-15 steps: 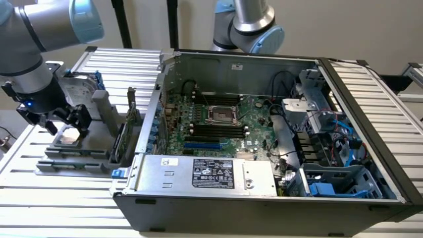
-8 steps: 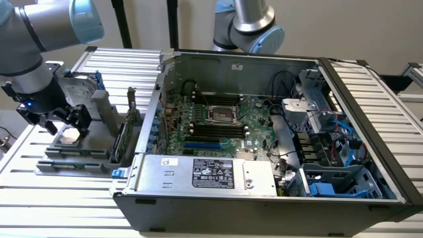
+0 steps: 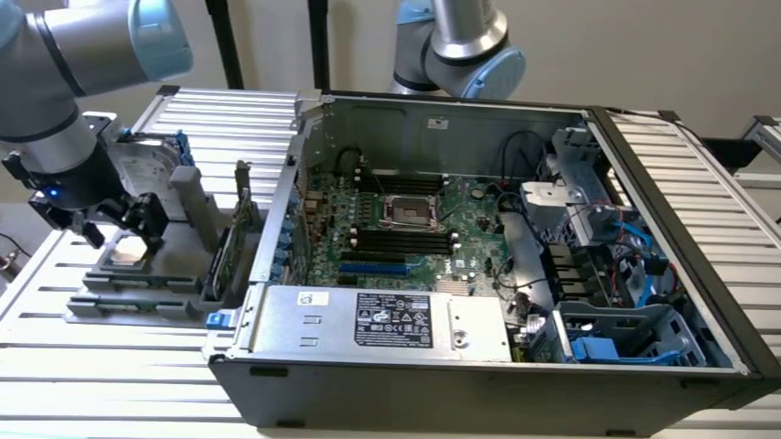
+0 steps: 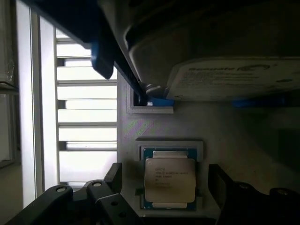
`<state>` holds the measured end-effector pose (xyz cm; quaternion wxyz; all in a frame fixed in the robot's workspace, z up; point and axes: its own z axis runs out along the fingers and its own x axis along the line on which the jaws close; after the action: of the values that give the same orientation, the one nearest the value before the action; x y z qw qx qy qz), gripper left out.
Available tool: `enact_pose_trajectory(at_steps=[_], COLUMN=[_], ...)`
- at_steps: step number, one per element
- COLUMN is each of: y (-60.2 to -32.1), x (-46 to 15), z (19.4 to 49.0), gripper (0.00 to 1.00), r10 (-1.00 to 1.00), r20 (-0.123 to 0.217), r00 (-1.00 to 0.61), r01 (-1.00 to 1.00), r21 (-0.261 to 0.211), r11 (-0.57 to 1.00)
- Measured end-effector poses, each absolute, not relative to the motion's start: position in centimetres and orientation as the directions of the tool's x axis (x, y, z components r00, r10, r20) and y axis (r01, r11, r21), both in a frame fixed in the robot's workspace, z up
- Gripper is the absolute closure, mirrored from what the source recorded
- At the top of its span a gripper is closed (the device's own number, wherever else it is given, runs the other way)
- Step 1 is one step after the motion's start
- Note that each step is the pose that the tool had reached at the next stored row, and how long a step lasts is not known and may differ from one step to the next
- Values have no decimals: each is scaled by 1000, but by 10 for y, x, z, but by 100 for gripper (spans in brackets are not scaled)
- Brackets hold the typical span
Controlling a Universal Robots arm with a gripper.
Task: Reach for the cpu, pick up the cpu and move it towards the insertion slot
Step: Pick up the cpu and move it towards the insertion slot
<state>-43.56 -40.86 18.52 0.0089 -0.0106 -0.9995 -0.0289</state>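
Wrist view: your jaws stand wide open, one dark finger [image 4: 222,187] on each side of the cpu [image 4: 169,180], with a gap showing between each finger and the cpu. Nothing is gripped. The cpu lies flat, silver face up, with printed text legible on it. It is seated in a square recess of a grey holder [image 4: 225,136]. Near the cpu on the same holder stands a hard drive [image 4: 234,77] with a white label and a blue bracket beneath it.

Exterior view: the arm [image 3: 61,82] reaches down at the exterior view's left, and the jaws hang low over the holder [image 3: 183,274], astride the cpu [image 3: 126,253]. The hard drive [image 3: 137,169] stands upright behind them. The holder sits just beside an open computer case [image 3: 488,375], outside its wall. The insertion slot [image 3: 411,211], a silver frame with a dark centre, lies on the board inside the case, well apart from the cpu and toward the exterior view's right. Black memory slots [image 3: 390,242] lie next to it. Holder and case both rest on a white slatted desk [image 3: 110,393].
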Motion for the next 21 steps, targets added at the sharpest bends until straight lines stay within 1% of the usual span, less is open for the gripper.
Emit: enact_pose_trajectory(at_steps=[5, 21], y=[-409, -411], x=[-434, -432], z=[185, 185], gripper=[17, 17], r10=[21, 20], r20=[24, 25], r00=[-999, -999], r01=[22, 22], r21=[59, 59], r11=[998, 998])
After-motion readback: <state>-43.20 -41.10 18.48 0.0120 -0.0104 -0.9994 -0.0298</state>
